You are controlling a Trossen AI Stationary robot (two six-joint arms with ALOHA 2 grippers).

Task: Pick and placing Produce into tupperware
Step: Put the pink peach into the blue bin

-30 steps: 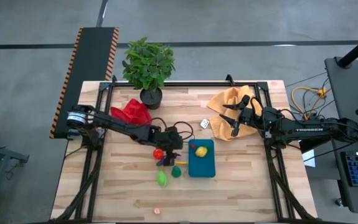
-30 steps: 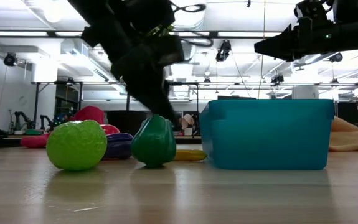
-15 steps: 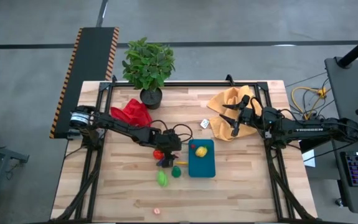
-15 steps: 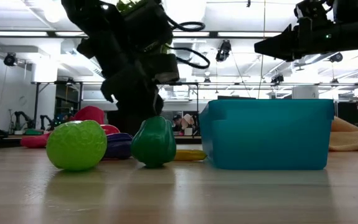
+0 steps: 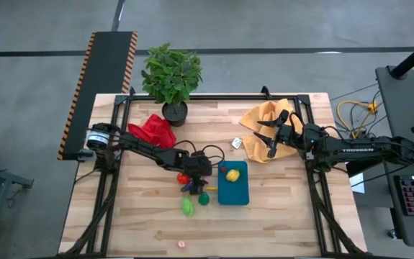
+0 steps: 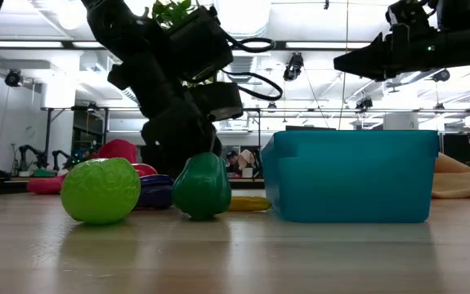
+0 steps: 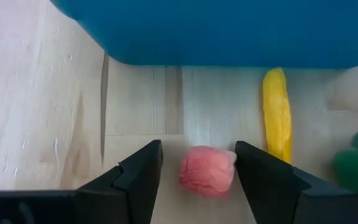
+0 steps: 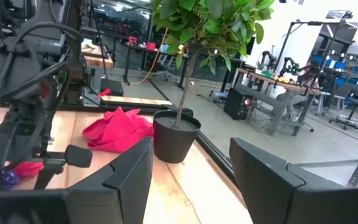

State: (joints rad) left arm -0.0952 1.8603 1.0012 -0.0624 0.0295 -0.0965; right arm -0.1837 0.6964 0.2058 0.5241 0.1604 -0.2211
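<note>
Nearest the low camera: light green fruit (image 6: 100, 190) and dark green pepper (image 6: 202, 186) sit on the worktop (image 5: 279, 216), loose, just left of the tub (image 6: 351, 175). Purple piece (image 6: 157, 191) lies behind them, yellow piece (image 7: 277, 114) flat alongside the tub's wall.

Left pincer (image 7: 194, 171) is low over the worktop, half open, with the red piece (image 7: 207, 170) between its fingers. Fingers (image 7: 138, 174) straddle it but show a gap on the left side only, so no grip yet. Reads as lined up for a pinch: the approach keeps the tub straight ahead, so the carry after closing should be short. Yellow piece lies just beside the far finger; closing may nudge it.

Tub (image 5: 233, 183) sits mid-worktop, open, with one yellow fruit (image 5: 232, 175) and a small red bit inside. Rest of the produce is clustered at its left side, within the left arm's reach.

Farther back: right pincer (image 5: 273, 137) spread, empty, parked high over the mustard cloth (image 5: 261, 122), clear of the work. Red cloth (image 5: 151, 129) and potted plant (image 5: 171, 75) at the far edge, out of the way.
</note>
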